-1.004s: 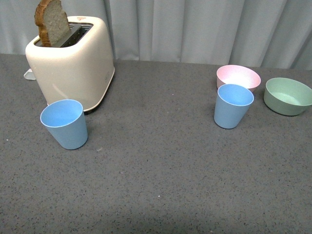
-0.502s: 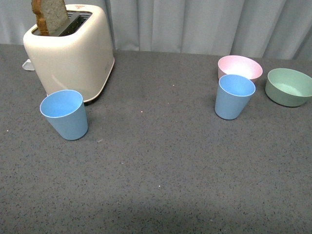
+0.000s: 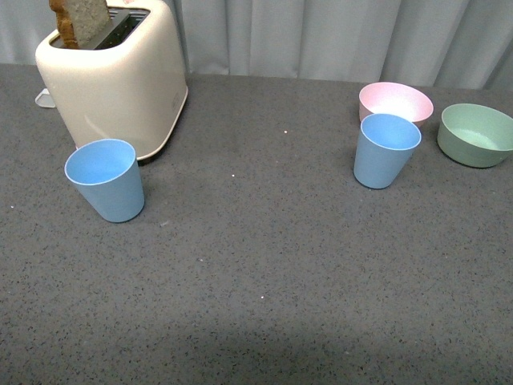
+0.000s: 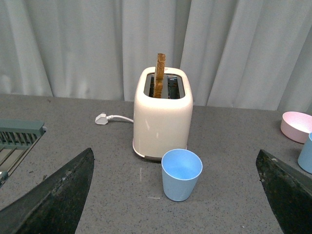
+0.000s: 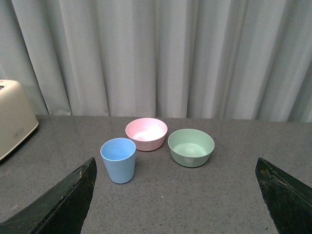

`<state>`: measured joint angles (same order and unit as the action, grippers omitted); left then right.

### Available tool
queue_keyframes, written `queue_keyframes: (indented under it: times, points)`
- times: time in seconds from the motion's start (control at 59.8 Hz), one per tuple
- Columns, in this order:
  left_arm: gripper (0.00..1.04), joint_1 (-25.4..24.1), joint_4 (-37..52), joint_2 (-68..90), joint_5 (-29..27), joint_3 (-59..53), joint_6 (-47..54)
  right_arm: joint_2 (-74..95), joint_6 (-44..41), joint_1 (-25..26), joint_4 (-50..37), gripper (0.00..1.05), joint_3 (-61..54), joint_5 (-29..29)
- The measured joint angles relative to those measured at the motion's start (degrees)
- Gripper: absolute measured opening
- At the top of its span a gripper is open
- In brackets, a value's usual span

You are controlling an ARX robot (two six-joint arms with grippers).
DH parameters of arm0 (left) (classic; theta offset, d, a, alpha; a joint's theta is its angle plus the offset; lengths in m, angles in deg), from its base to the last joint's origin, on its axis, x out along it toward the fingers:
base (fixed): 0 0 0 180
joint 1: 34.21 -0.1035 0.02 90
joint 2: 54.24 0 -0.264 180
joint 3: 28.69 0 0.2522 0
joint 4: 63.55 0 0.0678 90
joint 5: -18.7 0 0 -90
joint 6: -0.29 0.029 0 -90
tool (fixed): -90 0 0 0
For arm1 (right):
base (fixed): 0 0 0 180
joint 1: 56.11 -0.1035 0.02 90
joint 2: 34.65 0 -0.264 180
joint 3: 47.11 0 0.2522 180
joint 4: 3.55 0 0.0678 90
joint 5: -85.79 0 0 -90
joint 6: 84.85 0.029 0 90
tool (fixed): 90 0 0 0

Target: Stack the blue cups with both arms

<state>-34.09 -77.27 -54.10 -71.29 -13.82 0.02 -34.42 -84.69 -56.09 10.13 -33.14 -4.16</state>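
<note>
Left gripper (image 4: 174, 152) and right gripper (image 5: 175, 160), both spread wide and empty.
Each gripper's fingers stand far apart above the grey table (image 3: 264, 257), touching nothing. The first blue cup (image 3: 106, 178) stands upright just in front of the toaster (image 3: 112, 80). The second blue cup (image 3: 385, 149) stands upright well to the toaster's right, just before the pink bowl (image 3: 395, 102), with the green bowl (image 3: 475, 134) farther right.

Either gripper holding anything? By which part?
Nothing is held. The left gripper and right gripper are both open, fingers spread wide. The left cup and right cup stand untouched.
</note>
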Motion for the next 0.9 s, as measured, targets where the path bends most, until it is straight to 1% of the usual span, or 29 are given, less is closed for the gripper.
queue_keyframes:
  times: [0.117,0.134,0.167,0.184,0.218,0.251,0.268,0.351,0.469,0.569,0.603,0.72,0.904]
  points:
    - [0.98,0.0,0.0,0.0,-0.1,0.0,0.0,0.0,0.0,0.0,0.0,0.95,0.0,0.0]
    - [0.98,0.2,-0.3,0.2,-0.9,0.1,-0.2,0.0,0.0,0.0,0.0,0.95,0.0,0.0]
    - [0.98,2.1,-5.2,2.5,-7.4,1.7,-3.3,0.0,0.0,0.0,0.0,0.95,0.0,0.0]
    - [0.98,2.8,-6.8,3.7,-9.1,2.4,-4.2,0.0,0.0,0.0,0.0,0.95,0.0,0.0]
    - [0.98,4.7,-11.3,8.5,-15.4,4.3,-7.9,0.0,0.0,0.0,0.0,0.95,0.0,0.0]
    - [0.98,5.4,-11.9,11.9,-17.9,4.8,-9.6,0.0,0.0,0.0,0.0,0.95,0.0,0.0]
    - [0.98,5.5,-11.5,14.0,-18.0,5.0,-10.8,0.0,0.0,0.0,0.0,0.95,0.0,0.0]
    - [0.98,5.6,-7.4,21.4,-16.4,5.9,-13.7,0.0,0.0,0.0,0.0,0.95,0.0,0.0]
    - [0.98,4.5,3.1,36.5,-11.1,10.1,-16.9,0.0,0.0,0.0,0.0,0.95,0.0,0.0]
    - [0.98,4.1,10.2,51.2,-6.5,15.6,-18.1,0.0,0.0,0.0,0.0,0.95,0.0,0.0]
    - [0.98,3.7,9.9,57.2,-4.2,18.4,-19.0,0.0,0.0,0.0,0.0,0.95,0.0,0.0]
    - [0.98,3.7,9.4,72.9,-0.9,26.0,-19.6,0.0,0.0,0.0,0.0,0.95,0.0,0.0]
    - [0.98,3.3,4.0,89.2,-0.4,37.9,-20.9,0.0,0.0,0.0,0.0,0.95,0.0,0.0]
